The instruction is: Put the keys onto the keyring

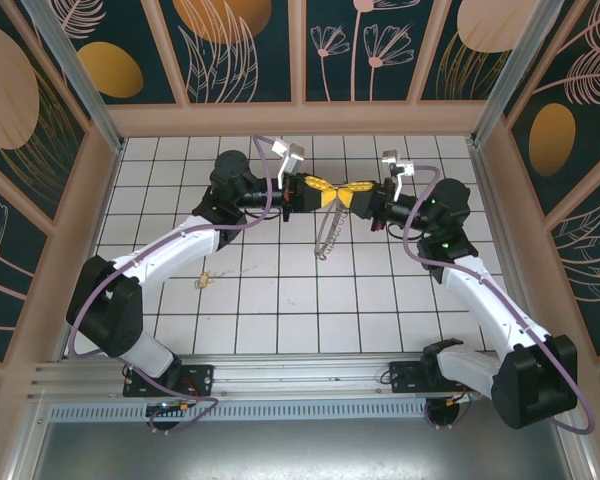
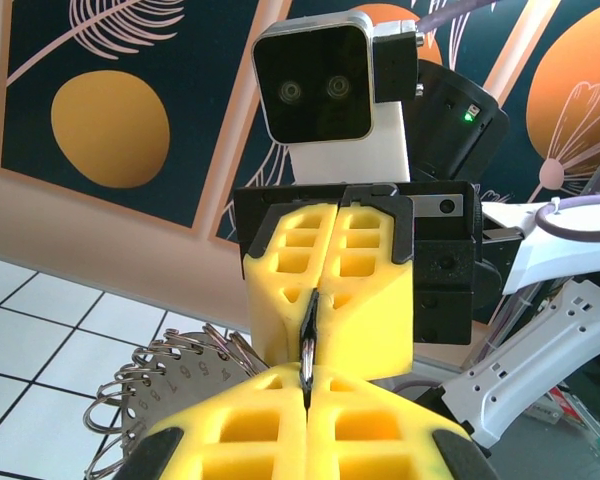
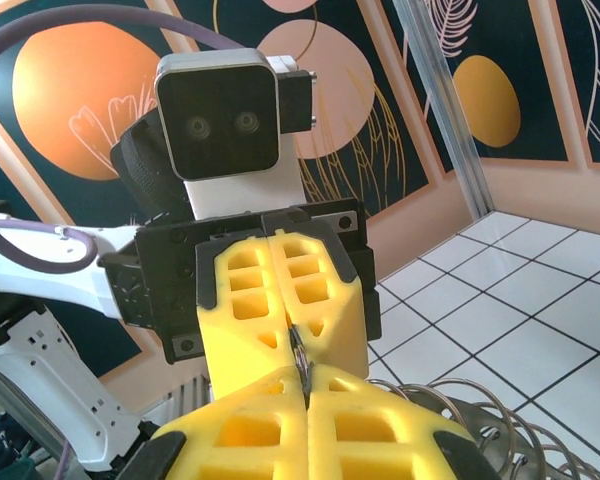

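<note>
Key: One tiny brass-yellow key lay flat on the white tiled tabletop, at the left side, close beside the left forearm. Nothing touched it.
Keyring: The keyring hung in the air over the middle of the tabletop, farther from the arm bases than the key and well apart from it. Its many silvery pieces dropped down in a bunch. I could not tell if the lowest ones reached the tiles.
Left end effector: The left end effector was fully closed. Its yellow fingers pressed together on the thin wire of the keyring.
Right end effector: The right end effector was also fully closed and met the left one tip to tip. It pinched the same wire just beside the other grip.
How the key should handle: It looked light, stiff and smooth. Lying flat, it would probably be hard to get under and could slide away. Taking it by the blade would seem best, because the hole in the head must remain free.
How the keyring should handle: The wire looked thin and springy, and the loose fringe would swing. The bare wire seemed the right place to hold.
</note>
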`<state>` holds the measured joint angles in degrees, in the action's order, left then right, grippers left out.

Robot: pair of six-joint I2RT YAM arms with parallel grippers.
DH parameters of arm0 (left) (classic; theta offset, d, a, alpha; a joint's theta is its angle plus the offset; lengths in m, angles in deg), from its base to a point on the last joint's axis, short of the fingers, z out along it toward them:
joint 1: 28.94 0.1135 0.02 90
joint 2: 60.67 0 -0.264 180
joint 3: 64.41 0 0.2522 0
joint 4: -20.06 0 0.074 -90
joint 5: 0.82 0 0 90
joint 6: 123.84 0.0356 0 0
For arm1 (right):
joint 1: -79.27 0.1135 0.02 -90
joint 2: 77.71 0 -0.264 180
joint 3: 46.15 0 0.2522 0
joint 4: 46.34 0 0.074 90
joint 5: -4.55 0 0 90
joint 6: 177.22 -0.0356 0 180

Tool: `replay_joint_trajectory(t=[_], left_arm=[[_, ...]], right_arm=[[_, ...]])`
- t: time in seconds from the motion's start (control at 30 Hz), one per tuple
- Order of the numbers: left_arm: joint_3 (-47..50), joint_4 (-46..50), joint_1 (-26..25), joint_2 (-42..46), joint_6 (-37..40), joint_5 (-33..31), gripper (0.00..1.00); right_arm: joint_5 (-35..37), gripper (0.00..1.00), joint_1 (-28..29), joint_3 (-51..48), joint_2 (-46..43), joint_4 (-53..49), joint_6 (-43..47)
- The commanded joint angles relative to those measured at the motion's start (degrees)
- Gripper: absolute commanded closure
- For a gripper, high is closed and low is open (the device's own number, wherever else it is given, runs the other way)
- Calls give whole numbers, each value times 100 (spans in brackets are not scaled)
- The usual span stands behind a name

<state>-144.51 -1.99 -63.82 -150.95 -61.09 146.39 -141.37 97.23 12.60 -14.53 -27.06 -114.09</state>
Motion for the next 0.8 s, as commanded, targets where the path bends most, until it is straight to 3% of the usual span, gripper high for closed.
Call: replay_joint_trajectory(t=[0.0,0.1,0.27,0.4,0.6,0.77], left_arm=[[-274,-369,-45,63,-26,14,100],[-277,-356,-38,63,-57,-140,100],[-178,-617,-42,122,-271,-418,67],[17,-947,-38,247,-512,-813,51],[337,-1259,-44,559,-689,-1636,41],[530,-1543,-39,700,-880,-2118,40]], right_arm=[[-324,100,55,176,80,177,51],[-147,100,49,116,68,273,51],[96,100,-9,25,47,725,-134],[187,100,-58,50,91,1062,-265],[273,100,-68,96,177,1476,-344],[383,100,-75,63,211,2015,-457]])
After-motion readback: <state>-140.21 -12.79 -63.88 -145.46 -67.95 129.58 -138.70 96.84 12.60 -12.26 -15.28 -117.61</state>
